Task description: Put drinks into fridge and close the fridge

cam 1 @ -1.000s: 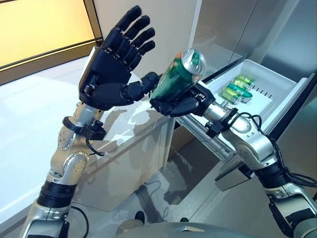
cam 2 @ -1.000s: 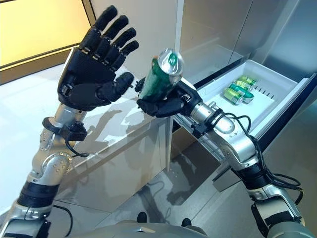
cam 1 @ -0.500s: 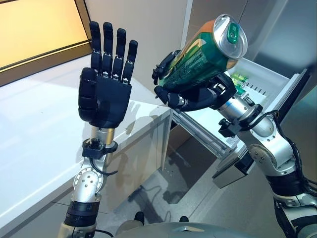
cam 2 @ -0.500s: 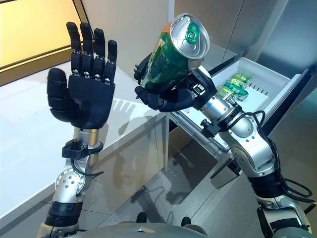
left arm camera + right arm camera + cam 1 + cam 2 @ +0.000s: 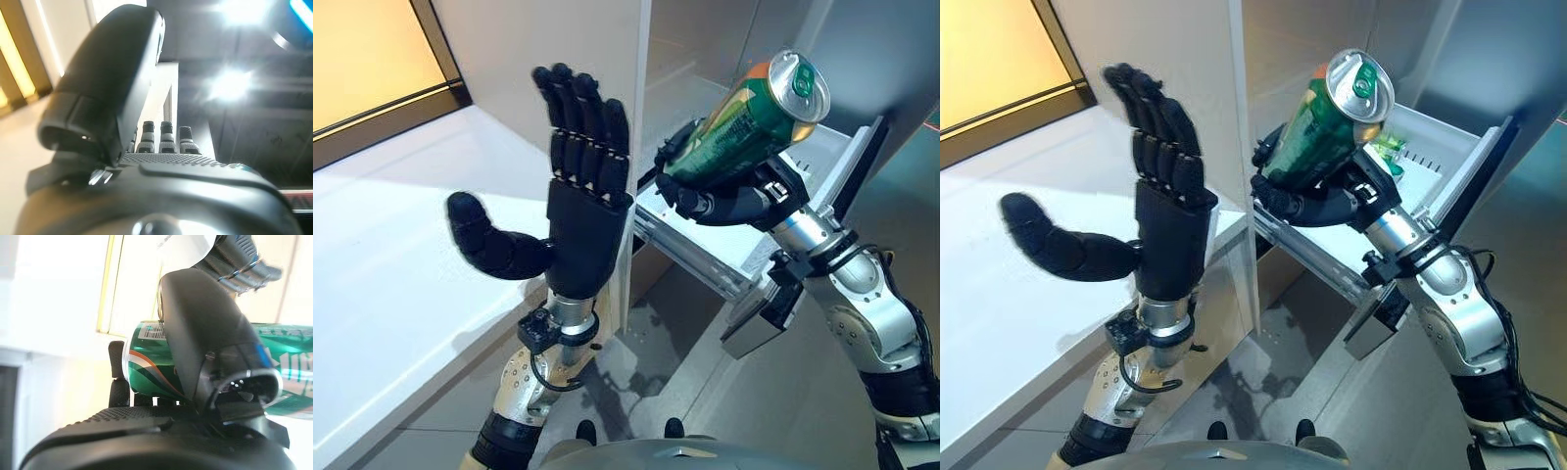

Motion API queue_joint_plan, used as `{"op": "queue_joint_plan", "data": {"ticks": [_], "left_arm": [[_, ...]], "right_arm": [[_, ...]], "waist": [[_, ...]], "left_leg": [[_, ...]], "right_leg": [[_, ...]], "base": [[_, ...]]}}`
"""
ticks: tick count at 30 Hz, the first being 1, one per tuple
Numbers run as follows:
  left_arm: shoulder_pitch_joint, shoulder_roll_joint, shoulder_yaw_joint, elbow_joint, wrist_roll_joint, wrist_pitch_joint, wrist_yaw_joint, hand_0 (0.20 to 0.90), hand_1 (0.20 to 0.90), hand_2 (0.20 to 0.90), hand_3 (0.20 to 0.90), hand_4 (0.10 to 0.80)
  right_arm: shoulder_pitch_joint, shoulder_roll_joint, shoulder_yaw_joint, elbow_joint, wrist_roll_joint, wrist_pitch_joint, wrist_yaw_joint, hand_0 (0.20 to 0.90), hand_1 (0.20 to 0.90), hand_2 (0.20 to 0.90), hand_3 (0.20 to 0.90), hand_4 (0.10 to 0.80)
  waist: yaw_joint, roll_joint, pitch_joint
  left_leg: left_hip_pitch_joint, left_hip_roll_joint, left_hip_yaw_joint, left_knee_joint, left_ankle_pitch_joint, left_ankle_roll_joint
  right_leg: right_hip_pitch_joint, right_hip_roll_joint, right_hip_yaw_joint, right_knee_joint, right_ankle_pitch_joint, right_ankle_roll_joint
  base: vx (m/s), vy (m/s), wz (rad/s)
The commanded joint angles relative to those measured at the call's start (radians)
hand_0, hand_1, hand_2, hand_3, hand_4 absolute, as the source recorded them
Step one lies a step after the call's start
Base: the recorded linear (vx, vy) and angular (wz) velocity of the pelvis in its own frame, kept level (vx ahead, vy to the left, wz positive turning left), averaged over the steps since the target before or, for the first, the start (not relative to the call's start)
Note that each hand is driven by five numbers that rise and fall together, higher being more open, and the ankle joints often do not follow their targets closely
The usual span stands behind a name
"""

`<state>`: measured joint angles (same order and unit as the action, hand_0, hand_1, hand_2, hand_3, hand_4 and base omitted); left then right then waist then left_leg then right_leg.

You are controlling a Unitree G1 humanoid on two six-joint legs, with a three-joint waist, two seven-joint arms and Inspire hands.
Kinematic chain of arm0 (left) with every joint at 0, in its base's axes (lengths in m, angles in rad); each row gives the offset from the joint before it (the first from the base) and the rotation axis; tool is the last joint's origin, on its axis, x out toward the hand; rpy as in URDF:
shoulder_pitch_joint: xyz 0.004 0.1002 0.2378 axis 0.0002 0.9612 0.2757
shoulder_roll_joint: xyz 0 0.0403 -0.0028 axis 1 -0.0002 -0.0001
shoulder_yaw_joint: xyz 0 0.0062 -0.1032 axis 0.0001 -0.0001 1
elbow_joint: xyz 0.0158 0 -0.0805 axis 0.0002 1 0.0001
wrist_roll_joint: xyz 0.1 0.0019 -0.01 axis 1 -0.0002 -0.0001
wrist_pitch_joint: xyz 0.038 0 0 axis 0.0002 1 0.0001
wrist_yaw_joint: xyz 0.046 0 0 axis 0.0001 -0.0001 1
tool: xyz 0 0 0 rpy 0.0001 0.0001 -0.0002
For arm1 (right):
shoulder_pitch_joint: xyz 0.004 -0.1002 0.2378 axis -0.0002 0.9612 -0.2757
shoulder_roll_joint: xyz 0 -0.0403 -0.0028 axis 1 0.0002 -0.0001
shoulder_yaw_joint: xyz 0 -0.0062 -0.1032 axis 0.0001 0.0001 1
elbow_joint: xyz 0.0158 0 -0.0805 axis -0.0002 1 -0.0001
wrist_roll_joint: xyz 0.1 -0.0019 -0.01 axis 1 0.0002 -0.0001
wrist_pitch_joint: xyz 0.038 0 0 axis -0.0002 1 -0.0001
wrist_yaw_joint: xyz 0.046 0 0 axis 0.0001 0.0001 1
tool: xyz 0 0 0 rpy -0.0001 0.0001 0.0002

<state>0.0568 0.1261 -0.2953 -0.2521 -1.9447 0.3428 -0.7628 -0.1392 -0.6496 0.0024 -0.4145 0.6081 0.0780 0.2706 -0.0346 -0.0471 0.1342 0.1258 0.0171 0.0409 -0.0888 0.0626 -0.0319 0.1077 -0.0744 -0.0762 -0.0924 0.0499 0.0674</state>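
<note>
Because the drink is bound for the open fridge drawer just beyond and below it, the right robot hand wraps a tilted green can, while the left robot hand stands splayed and empty alongside.

You see white print and a barcode on the green can in the right hand, but you cannot read any of it.
</note>
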Motion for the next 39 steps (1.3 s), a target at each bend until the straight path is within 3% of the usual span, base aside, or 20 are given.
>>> {"op": "queue_joint_plan", "data": {"ticks": [1, 8, 12, 18, 22, 26, 32, 39], "left_arm": [[0.02, -0.005, 0.013, 0.044, -0.028, 0.159, -0.057, 0.9, 0.9, 0.9, 0.9, 0.8], [0.104, 0.029, 0.037, 0.2, -0.008, 0.293, -0.077, 0.9, 0.9, 0.9, 0.9, 0.8], [0.143, 0.013, 0.039, 0.344, 0.153, 0.29, -0.137, 0.9, 0.9, 0.9, 0.9, 0.8], [0.205, -0.02, 0.12, 0.658, 0.481, 0.216, -0.225, 0.9, 0.9, 0.9, 0.9, 0.8], [0.222, -0.021, 0.199, 0.844, 0.674, 0.111, -0.157, 0.9, 0.9, 0.9, 0.9, 0.8], [0.206, -0.001, 0.228, 0.944, 0.744, 0.036, -0.058, 0.9, 0.9, 0.9, 0.9, 0.8], [0.169, 0.063, 0.198, 1.038, 0.924, -0.18, 0.147, 0.9, 0.9, 0.9, 0.9, 0.8], [0.127, 0.105, 0.183, 1.191, 1.228, -0.384, 0.368, 0.9, 0.9, 0.9, 0.9, 0.8]], "right_arm": [[-0.112, 0.016, -0.188, -0.065, 0.106, -0.2, 0.019, 0.3, 0.3, 0.3, 0.2, 0.1], [-0.048, -0.026, -0.261, -0.058, 0.159, -0.207, 0.03, 0.3, 0.3, 0.3, 0.2, 0.1], [0.008, -0.048, -0.308, -0.04, 0.194, -0.219, 0.04, 0.3, 0.3, 0.3, 0.2, 0.1], [0.127, -0.062, -0.409, 0.017, 0.211, -0.228, 0.071, 0.3, 0.3, 0.3, 0.2, 0.1], [0.183, -0.107, -0.471, 0.084, 0.149, -0.235, 0.049, 0.3, 0.3, 0.3, 0.2, 0.1], [0.157, -0.174, -0.474, 0.124, 0.06, -0.237, 0.009, 0.3, 0.3, 0.3, 0.2, 0.1], [-0.049, -0.328, -0.359, 0.205, 0.012, -0.165, -0.059, 0.3, 0.3, 0.3, 0.2, 0.1], [-0.321, -0.436, -0.16, 0.324, -0.02, -0.078, -0.023, 0.3, 0.3, 0.3, 0.2, 0.1]], "waist": [[-0.004, -0.029, -0.084], [-0.029, -0.035, -0.083], [-0.048, -0.034, -0.083], [-0.071, -0.027, -0.086], [-0.075, -0.031, -0.091], [-0.066, -0.039, -0.094], [-0.038, -0.055, -0.096], [0.004, -0.078, -0.108]], "left_leg": [[0.022, -0.056, -0.046, 0.013, -0.149, 0.038], [0.012, -0.054, -0.021, 0.011, -0.146, 0.039], [0.009, -0.053, 0.003, 0.011, -0.148, 0.041], [0.015, -0.051, 0.036, 0.006, -0.158, 0.045], [0.006, -0.051, 0.051, 0.004, -0.154, 0.046], [-0.002, -0.053, 0.051, 0.002, -0.152, 0.048], [-0.011, -0.047, 0.056, 0.002, -0.144, 0.042], [-0.02, -0.047, 0.042, 0.002, -0.133, 0.039]], "right_leg": [[0.005, 0.066, 0.035, 0.016, -0.034, -0.001], [-0.016, 0.079, 0.076, 0.014, -0.024, 0.004], [-0.03, 0.082, 0.097, 0.015, -0.018, 0.01], [-0.036, 0.086, 0.113, 0.011, -0.018, 0.02], [-0.047, 0.086, 0.114, 0.009, -0.013, 0.026], [-0.053, 0.087, 0.109, 0.005, -0.01, 0.029], [-0.057, 0.081, 0.08, 0.005, -0.011, 0.032], [-0.053, 0.075, 0.041, 0.005, -0.012, 0.035]], "base": [[-0.034, -0.012, -0.17], [-0.022, 0.007, -0.17], [-0.011, 0.038, -0.12], [0.012, 0.061, -0.2], [0.028, 0.05, -0.12], [0.017, 0.01, -0.04], [0.03, 0.006, -0.02], [0.065, -0.008, 0.06]]}}
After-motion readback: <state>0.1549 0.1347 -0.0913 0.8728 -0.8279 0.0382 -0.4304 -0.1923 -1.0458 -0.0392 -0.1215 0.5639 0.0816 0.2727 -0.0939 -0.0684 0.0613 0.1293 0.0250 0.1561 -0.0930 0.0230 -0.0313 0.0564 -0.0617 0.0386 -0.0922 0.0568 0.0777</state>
